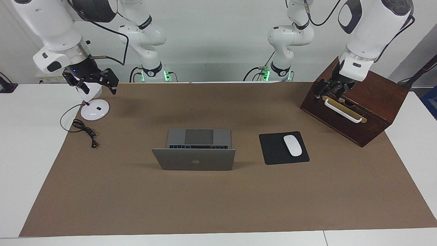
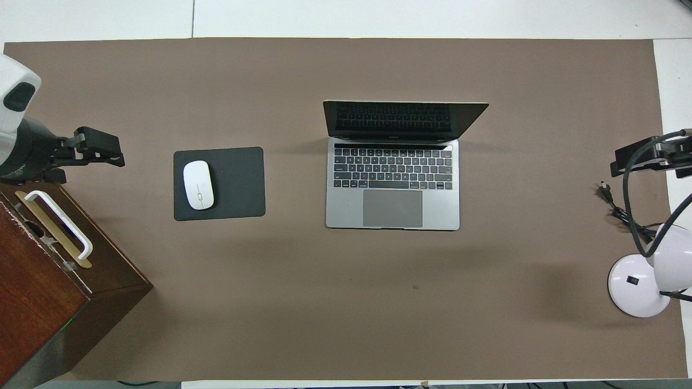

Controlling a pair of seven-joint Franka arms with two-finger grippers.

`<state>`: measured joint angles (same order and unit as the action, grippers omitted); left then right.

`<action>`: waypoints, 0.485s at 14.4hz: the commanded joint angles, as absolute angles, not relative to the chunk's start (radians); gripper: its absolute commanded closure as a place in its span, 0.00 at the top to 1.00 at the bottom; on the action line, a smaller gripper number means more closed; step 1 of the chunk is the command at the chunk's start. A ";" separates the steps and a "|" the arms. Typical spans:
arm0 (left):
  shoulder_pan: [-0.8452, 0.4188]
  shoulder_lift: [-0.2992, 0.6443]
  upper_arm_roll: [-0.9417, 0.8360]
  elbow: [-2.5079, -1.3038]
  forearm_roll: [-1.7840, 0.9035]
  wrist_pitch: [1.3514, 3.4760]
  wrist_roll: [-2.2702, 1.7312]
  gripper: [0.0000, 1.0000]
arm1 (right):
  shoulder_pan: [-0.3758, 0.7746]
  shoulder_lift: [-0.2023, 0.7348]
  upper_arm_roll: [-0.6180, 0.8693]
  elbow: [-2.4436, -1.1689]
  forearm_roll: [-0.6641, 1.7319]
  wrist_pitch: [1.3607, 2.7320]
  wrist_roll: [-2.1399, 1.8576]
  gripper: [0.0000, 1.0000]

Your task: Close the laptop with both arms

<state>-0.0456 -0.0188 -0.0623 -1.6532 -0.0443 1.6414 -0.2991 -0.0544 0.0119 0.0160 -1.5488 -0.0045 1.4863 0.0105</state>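
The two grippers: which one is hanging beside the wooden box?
The left gripper hangs open beside the wooden box. The right gripper, also open, is over the lamp's black cable.

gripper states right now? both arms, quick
Left gripper: open, holding nothing, up beside the wooden box.
Right gripper: open, holding nothing, up over the lamp's cable.
Laptop is open, untouched.

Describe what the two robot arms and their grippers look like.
Both arms, the left arm and the right arm, are bulky white jointed tubes with dark grey joint caps and black cables looping alongside. Green lights glow at their bases. The left gripper and the right gripper are small, black and angular.
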 commanded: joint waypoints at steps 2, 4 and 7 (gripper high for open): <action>-0.052 -0.017 -0.054 -1.640 -0.037 1.637 -0.287 1.00 | -0.063 -0.008 0.021 -1.574 0.008 1.493 0.015 1.00; -0.052 -0.020 -0.058 -1.641 -0.037 1.647 -0.287 1.00 | -0.061 -0.008 0.021 -1.574 0.006 1.494 0.012 1.00; -0.055 -0.026 -0.064 -1.651 -0.037 1.689 -0.291 1.00 | -0.063 -0.008 0.021 -1.574 0.006 1.494 0.012 1.00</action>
<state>-0.0460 -0.0189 -0.0677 -1.6531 -0.0443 1.6642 -0.2986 -0.0544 0.0119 0.0160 -1.5488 -0.0045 1.4863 0.0105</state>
